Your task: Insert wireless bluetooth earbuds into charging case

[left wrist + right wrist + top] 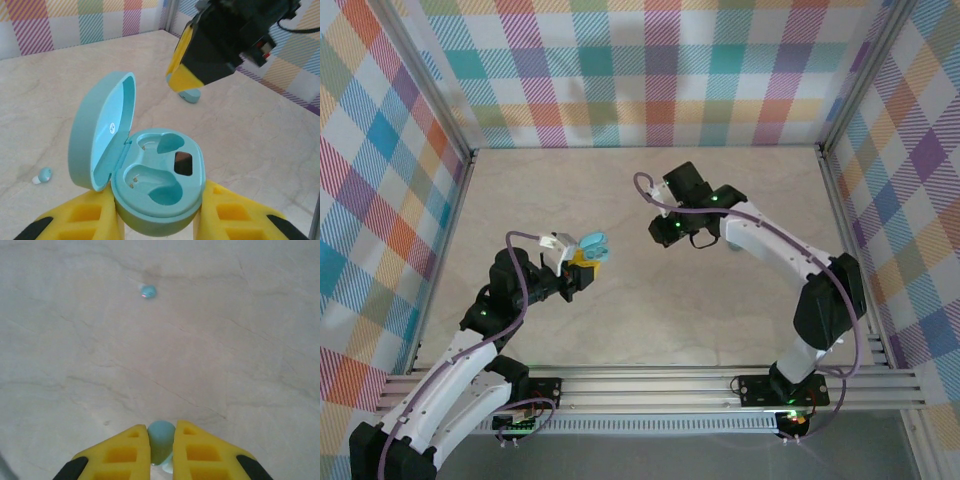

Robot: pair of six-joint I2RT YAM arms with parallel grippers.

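While my left gripper (pixel 157 220) clamps the smooth light-blue oval plastic charging case (pixel 160 175), lid (pixel 102 132) hinged open and both wells empty, my right gripper (pixel 161 442) is pinched shut on one tiny light-blue rounded earbud (pixel 161 437) just beyond the case. My worry is that thin grip: a skewed approach could knock the bud against a well's rim and flick it away, or nudge the case loose; the second earbud (pixel 148 291) lies apart on the pale marbled table (pixel 225 340)

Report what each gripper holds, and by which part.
Left gripper holds the open charging case by the sides of its base. Right gripper pinches one earbud by its rounded body.
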